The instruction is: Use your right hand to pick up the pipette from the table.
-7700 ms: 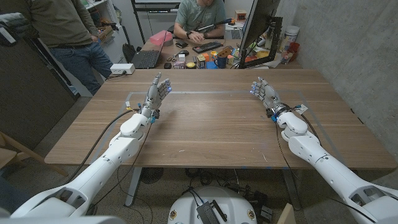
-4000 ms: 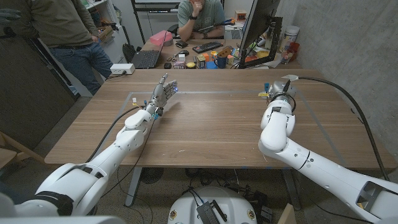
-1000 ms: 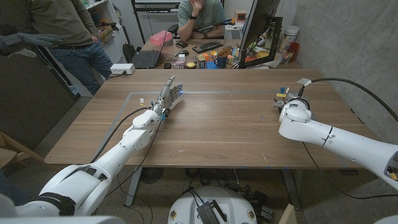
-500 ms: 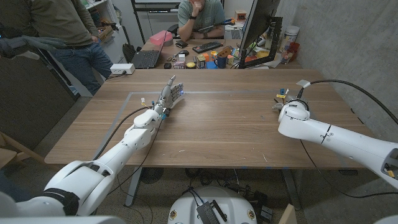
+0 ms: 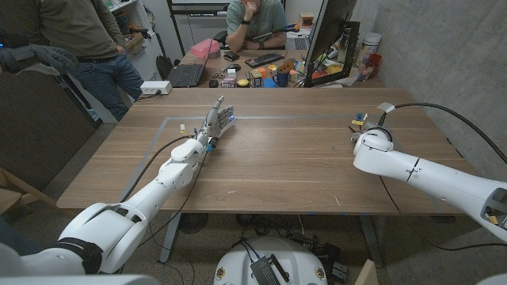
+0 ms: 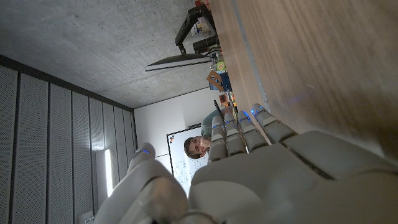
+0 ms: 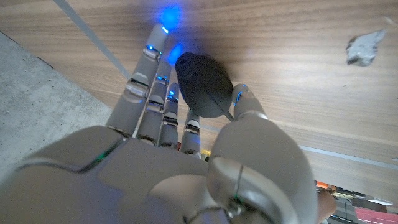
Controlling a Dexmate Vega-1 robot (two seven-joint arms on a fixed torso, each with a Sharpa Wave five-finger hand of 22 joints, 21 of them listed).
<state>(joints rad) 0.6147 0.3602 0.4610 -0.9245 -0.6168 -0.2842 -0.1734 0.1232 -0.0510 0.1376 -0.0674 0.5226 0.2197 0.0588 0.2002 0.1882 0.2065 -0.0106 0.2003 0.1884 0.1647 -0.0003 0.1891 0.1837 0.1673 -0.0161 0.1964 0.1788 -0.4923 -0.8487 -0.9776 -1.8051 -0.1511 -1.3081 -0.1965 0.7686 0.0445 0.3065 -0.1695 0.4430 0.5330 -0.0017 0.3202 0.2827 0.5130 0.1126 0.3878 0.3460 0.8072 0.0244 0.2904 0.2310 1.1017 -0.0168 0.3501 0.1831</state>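
Presently, item one: the pipette [image 7: 202, 86], seen in the right wrist view as a dark rounded bulb with a thin stem running back under the palm, lying on the wooden tabletop [image 5: 285, 158]. Its long axis appears to run diagonally across the line of the fingers, though most of the stem is hidden and the far end cannot be made out. Item two: the right robot hand [image 7: 180, 134], directly over the pipette, fingers [image 7: 144, 74] reaching past one side of the bulb and the thumb lying close on the other side; whether they have closed on it or merely bracket it cannot be told. In the head view this right robot hand [image 5: 362, 127] sits near the tabletop's far right edge, mostly hidden behind its own wrist and forearm. Item three: the left robot hand [image 5: 219, 119], well apart on the far left half of the tabletop, fingers extended together and holding nothing, standing on its edge. Judgement: the right hand is by far the nearer, with the pipette between fingers and thumb; the coming move likely calls for closing across the bulb or stem, then lifting straight up.
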